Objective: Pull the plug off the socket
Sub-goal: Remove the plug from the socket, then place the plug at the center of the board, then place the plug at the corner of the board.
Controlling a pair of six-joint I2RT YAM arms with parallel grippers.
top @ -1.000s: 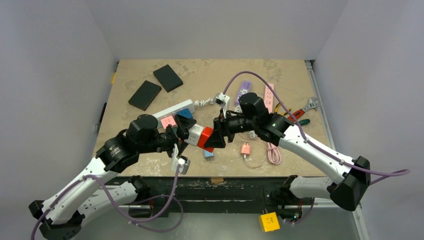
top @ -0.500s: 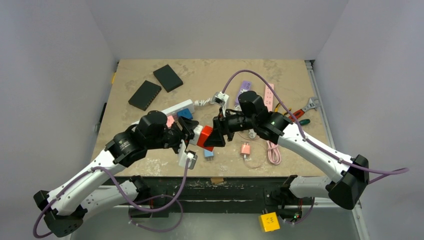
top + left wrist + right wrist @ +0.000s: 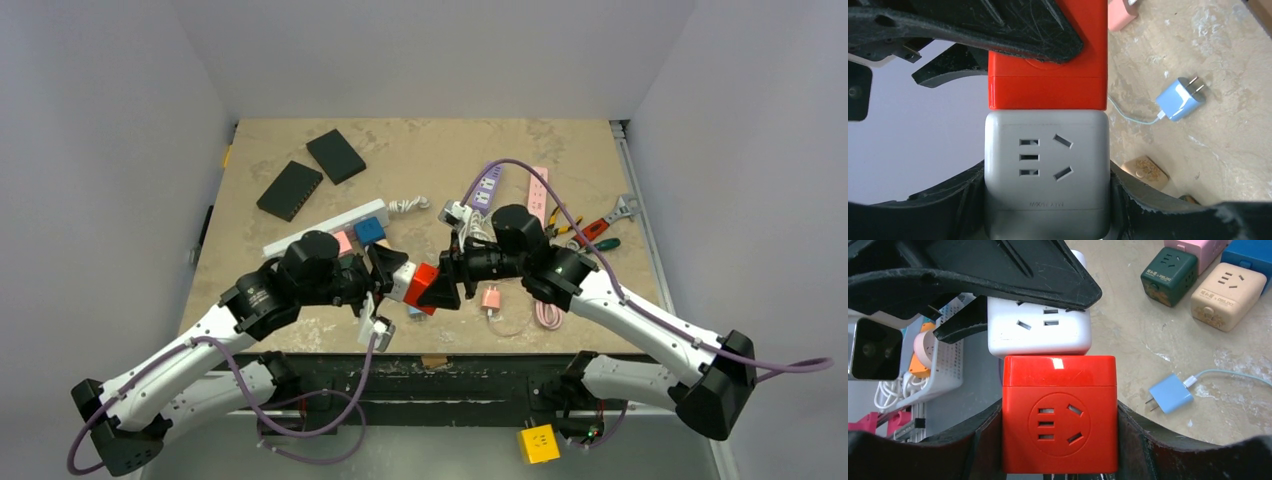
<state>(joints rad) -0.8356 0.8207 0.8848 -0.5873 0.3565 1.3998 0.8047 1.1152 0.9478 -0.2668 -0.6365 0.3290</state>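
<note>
Your left gripper [image 3: 396, 280] clamps the white cube [image 3: 1046, 170]; your right gripper [image 3: 434, 290] clamps the red cube [image 3: 1059, 415]. The cubes sit flush, face to face.

Red cube [image 3: 1059, 420] fills the middle, socket face to the lens. The right gripper [image 3: 1059, 440] has it pinched, a black finger [image 3: 983, 445] tight on each side. Directly above the red cube sits the white cube [image 3: 1040, 332], flush against its top edge. The left gripper [image 3: 1014, 314] clamps that one, a broad finger lying across it. Right of the red cube, a blue charger [image 3: 1170, 392] lies on the table [image 3: 1128, 315], its pale cable [image 3: 1233, 374] trailing right. Up and right of the red cube: green cube [image 3: 1168, 275], beige cube [image 3: 1228, 295], pink cube [image 3: 1193, 247], blue cube [image 3: 1248, 257]. Left of the red cube, a white basket [image 3: 945, 370].
</note>
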